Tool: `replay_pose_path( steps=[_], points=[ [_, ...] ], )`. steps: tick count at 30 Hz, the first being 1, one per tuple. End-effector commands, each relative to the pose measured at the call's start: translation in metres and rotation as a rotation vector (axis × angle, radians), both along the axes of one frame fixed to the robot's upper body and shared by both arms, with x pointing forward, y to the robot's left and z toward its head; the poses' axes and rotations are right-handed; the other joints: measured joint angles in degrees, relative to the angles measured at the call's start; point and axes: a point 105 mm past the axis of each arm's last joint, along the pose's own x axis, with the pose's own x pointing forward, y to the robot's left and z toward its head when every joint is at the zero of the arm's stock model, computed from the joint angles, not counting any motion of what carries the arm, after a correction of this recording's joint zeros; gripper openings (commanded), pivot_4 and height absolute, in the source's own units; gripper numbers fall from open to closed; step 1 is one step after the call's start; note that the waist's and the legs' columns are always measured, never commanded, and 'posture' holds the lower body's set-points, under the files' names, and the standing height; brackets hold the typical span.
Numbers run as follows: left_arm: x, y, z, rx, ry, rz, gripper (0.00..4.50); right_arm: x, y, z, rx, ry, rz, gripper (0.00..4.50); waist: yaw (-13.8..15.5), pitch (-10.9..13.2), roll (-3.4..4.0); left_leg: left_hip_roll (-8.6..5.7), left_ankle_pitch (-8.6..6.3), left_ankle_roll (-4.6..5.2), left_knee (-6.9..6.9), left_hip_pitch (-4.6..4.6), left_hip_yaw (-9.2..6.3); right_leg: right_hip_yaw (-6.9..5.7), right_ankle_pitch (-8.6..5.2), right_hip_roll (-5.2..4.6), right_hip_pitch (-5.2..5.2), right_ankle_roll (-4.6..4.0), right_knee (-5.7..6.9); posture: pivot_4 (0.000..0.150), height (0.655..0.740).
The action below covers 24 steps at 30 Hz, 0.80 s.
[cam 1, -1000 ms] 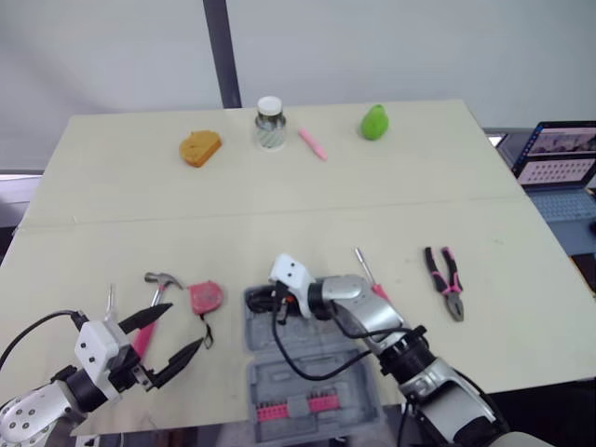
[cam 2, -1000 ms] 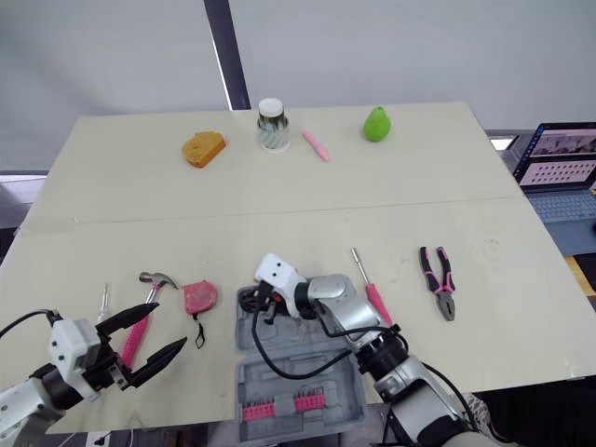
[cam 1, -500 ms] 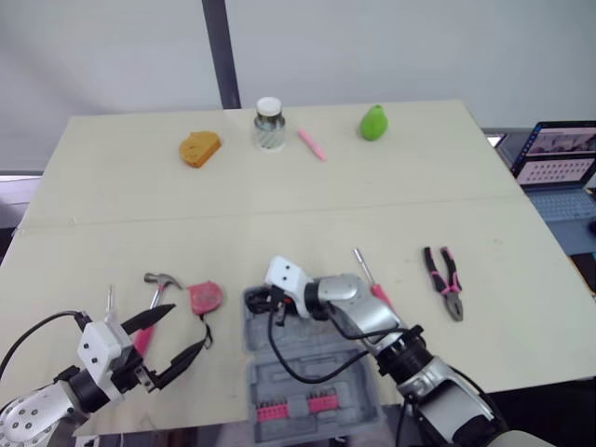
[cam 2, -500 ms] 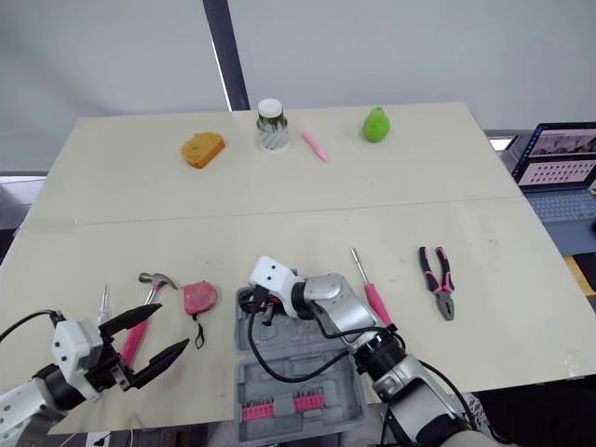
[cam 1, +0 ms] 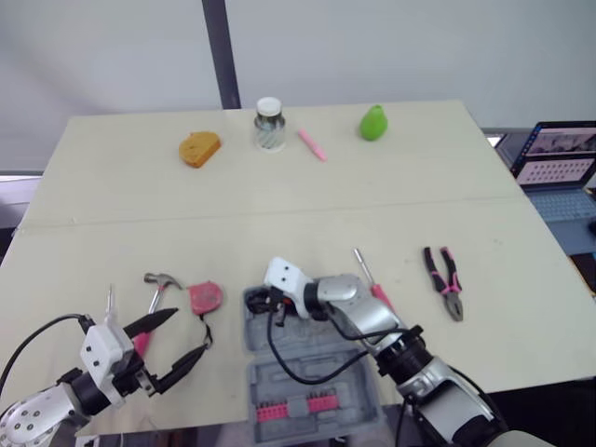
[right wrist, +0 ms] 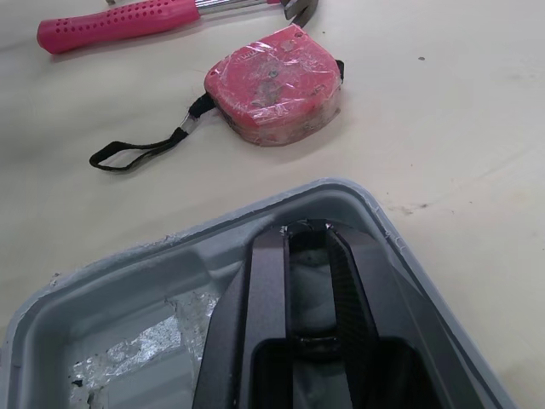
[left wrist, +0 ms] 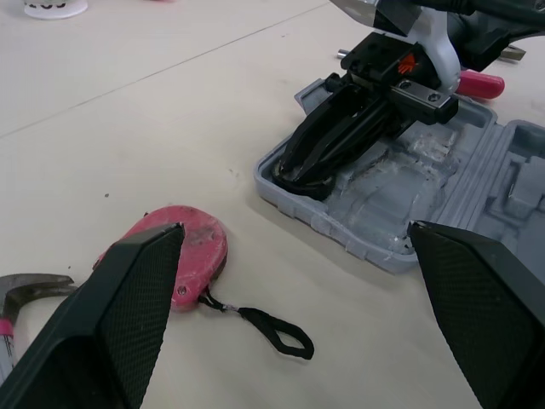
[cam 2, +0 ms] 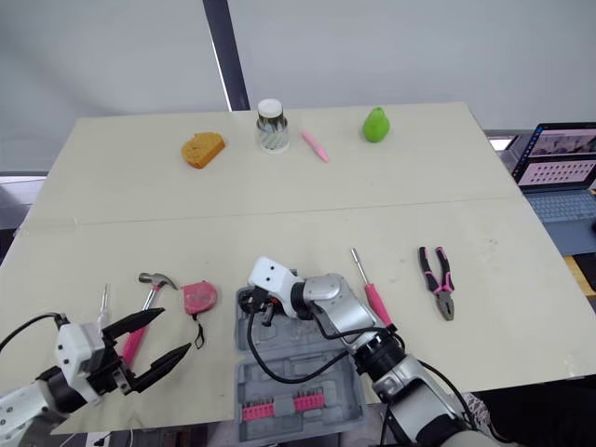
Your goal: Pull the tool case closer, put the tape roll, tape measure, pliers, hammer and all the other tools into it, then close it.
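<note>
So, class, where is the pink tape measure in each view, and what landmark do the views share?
Left eye view: tape measure left of the tool case, right of the hammer.
Right eye view: tape measure, same spot, between hammer and case.
Left wrist view: tape measure, apart from the case corner, strap trailing.
Right wrist view: tape measure, beyond the case rim, beside the hammer handle.
Shared landmark: the grey case's corner nearest it.

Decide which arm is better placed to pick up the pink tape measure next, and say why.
Left, probably. The left arm's fingers are open close to the pink round tape measure, while the right arm's fingers are shut inside the grey plastic tool case.
</note>
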Motion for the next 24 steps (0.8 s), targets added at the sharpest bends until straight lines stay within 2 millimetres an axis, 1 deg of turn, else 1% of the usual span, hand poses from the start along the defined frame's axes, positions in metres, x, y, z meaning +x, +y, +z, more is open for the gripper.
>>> replay_pose_path(
  steps=[1, 4, 6, 7, 9, 11, 13, 15, 16, 18, 21, 24],
  points=[
    [-0.003, -0.002, 0.004, -0.006, -0.021, -0.022, 4.50, -0.006, 0.002, 0.000, 0.014, 0.024, 0.003, 0.75, 0.0, 0.0, 0.00, 0.00, 0.00, 0.00, 0.00, 0.00, 0.00, 0.00, 0.00, 0.00, 0.00, 0.00, 0.00, 0.150, 0.6950],
    [-0.005, -0.003, 0.005, -0.016, 0.003, -0.055, 4.50, -0.003, -0.001, 0.029, 0.098, 0.021, 0.002, 0.75, 0.1, 0.0, -0.01, 0.01, 0.00, 0.00, -0.01, -0.02, -0.01, 0.00, 0.00, 0.00, -0.01, -0.01, -0.01, 0.150, 0.6950],
    [-0.006, -0.004, 0.005, -0.019, 0.016, -0.079, 4.50, -0.002, -0.005, 0.041, 0.124, 0.018, -0.002, 0.75, 0.1, 0.0, 0.00, 0.00, 0.00, 0.00, -0.01, -0.05, -0.01, -0.01, 0.00, -0.02, -0.02, -0.01, -0.02, 0.150, 0.6950],
    [-0.006, -0.005, 0.007, -0.021, 0.018, -0.091, 4.50, -0.002, -0.010, 0.050, 0.139, 0.012, -0.001, 0.75, 0.1, 0.0, 0.00, 0.00, 0.00, 0.00, -0.01, -0.05, -0.01, -0.01, 0.00, -0.03, -0.02, -0.01, -0.02, 0.150, 0.6950],
    [-0.004, -0.005, 0.012, -0.017, 0.012, -0.113, 4.50, -0.002, -0.022, 0.068, 0.164, -0.002, -0.006, 0.75, 0.2, 0.0, 0.00, -0.01, 0.00, 0.00, -0.01, -0.05, -0.01, -0.01, 0.00, -0.03, -0.02, -0.01, -0.03, 0.150, 0.6950],
    [-0.002, -0.004, 0.015, -0.016, 0.006, -0.125, 4.50, -0.004, -0.036, 0.080, 0.175, -0.013, -0.017, 0.75, 0.3, 0.0, 0.00, -0.01, 0.00, 0.00, -0.01, -0.06, -0.06, -0.03, 0.00, -0.04, -0.02, -0.01, -0.04, 0.150, 0.6950],
    [-0.001, -0.005, 0.017, -0.008, 0.002, -0.147, 4.50, -0.004, -0.059, 0.091, 0.198, -0.045, -0.054, 0.75, 0.4, 0.0, -0.01, -0.03, 0.00, 0.00, -0.01, -0.06, -0.07, -0.03, 0.00, -0.06, 0.00, -0.01, -0.06, 0.150, 0.6950],
    [0.001, -0.006, 0.018, 0.000, 0.000, -0.163, 4.50, -0.004, -0.082, 0.095, 0.183, -0.068, -0.091, 0.75, 0.5, 0.0, -0.02, -0.04, -0.01, 0.01, -0.01, -0.07, -0.09, -0.06, 0.00, -0.08, 0.04, 0.00, -0.10, 0.150, 0.6950],
    [0.002, -0.005, 0.018, 0.002, -0.002, -0.166, 4.50, -0.005, -0.092, 0.095, 0.165, -0.068, -0.107, 0.75, 0.4, 0.0, -0.02, -0.06, -0.03, 0.04, -0.01, -0.07, -0.09, -0.07, 0.00, -0.09, 0.06, 0.00, -0.12, 0.150, 0.6950],
    [0.005, -0.005, 0.018, 0.003, -0.007, -0.170, 4.50, -0.008, -0.118, 0.090, 0.108, -0.049, -0.140, 0.75, 0.4, 0.0, -0.03, -0.07, -0.04, 0.06, -0.01, -0.06, -0.02, -0.07, 0.00, -0.10, 0.06, 0.00, -0.15, 0.150, 0.6950],
    [0.008, -0.006, 0.017, -0.002, -0.007, -0.179, 4.50, -0.021, -0.163, 0.082, 0.027, 0.035, -0.206, 0.75, 0.4, 0.0, -0.04, -0.04, -0.03, 0.06, -0.02, -0.06, -0.01, -0.09, 0.00, -0.07, 0.07, 0.00, -0.18, 0.150, 0.6950],
    [0.007, -0.006, 0.014, -0.019, 0.015, -0.185, 4.50, -0.036, -0.193, 0.078, -0.014, 0.126, -0.253, 0.75, 0.3, 0.0, -0.07, -0.04, -0.03, 0.07, -0.03, -0.04, 0.02, -0.09, 0.00, -0.08, 0.12, 0.00, -0.25, 0.150, 0.6950]
  ],
)
